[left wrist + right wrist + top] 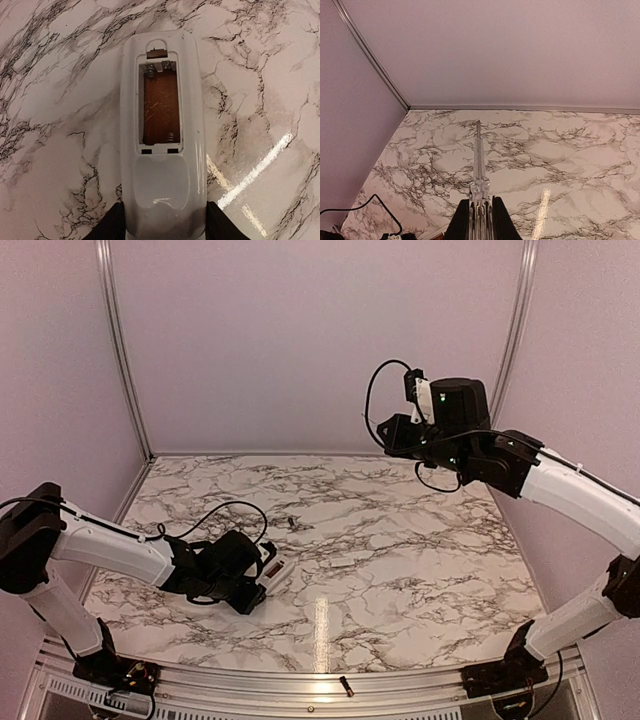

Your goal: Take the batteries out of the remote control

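Note:
The remote control point(162, 165) lies on the marble table with its back up. Its open recess point(160, 107) shows a brown floor and spring contacts, with no cells inside. My left gripper point(164, 231) is shut on the remote's near end, one black finger point(107, 227) on each side. In the top view the remote point(273, 569) sits at the left gripper point(262, 580). One battery point(291, 523) lies on the table beyond it, and another battery point(346, 686) rests on the front rail. My right gripper point(480, 215) is raised high at the back right point(392, 432), shut on a clear plastic stick point(478, 160).
The left arm's black cable point(225, 512) loops over the table behind the left gripper. Pale walls and metal corner posts point(122, 350) close in the back and sides. An aluminium rail point(300, 688) runs along the front edge.

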Available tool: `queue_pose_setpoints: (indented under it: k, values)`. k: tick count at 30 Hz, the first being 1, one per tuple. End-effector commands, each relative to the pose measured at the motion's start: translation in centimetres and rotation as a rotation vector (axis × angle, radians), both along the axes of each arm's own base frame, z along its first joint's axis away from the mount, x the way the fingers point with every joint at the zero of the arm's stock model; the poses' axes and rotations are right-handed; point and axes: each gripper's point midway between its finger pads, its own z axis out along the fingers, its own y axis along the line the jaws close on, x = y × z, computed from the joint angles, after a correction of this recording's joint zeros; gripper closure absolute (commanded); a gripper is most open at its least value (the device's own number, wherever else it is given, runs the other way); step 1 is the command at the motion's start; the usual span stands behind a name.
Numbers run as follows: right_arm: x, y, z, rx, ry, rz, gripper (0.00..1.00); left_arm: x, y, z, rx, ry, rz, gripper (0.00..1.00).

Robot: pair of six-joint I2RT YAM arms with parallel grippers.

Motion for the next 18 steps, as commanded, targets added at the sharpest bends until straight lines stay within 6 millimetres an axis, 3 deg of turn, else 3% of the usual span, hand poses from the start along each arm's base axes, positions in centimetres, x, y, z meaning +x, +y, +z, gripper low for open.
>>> queue_pose_setpoints:
  k: [1, 4, 7, 18]
  values:
    - [-0.6, -1.2, 1.5, 0.010, -0.055, -0.032, 1.00, 0.1, -0.2, -0.8, -0.037, 0.023, 0.035, 0.92]
    - [-0.9, -1.8, 1.3, 0.009, -0.051, -0.046, 1.00, 0.3, 0.0, -0.9, -0.034, 0.021, 0.048, 0.90]
    - [-1.2, -2.3, 1.4, 0.005, -0.057, -0.056, 1.00, 0.4, -0.1, -0.9, -0.038, 0.022, 0.055, 0.82]
    - [-1.6, -3.3, 1.3, -0.012, -0.069, -0.069, 1.00, 0.3, -0.4, -0.1, -0.083, 0.019, 0.068, 0.37]
